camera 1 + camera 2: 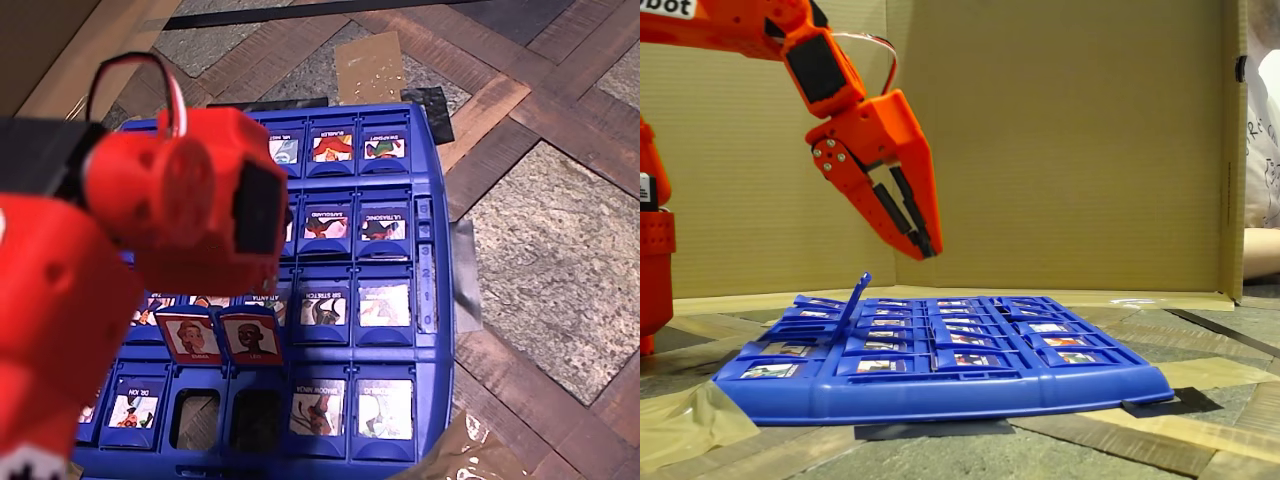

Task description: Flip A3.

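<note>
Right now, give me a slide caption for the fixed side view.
Orange gripper, jaws nearly shut, poised above the blue game board beside one raised tile.

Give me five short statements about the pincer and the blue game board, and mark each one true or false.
1. The pincer hangs above the blue game board, touching no tile. True.
2. Two red-framed tiles stand raised side by side in the overhead view. True.
3. The pincer grips a tile. False: it holds nothing and its jaws look nearly closed.
4. The board lies on a plain white cloth. False: it lies on a patterned wood-and-stone surface.
5. A cardboard wall stands behind the board. True.
</note>
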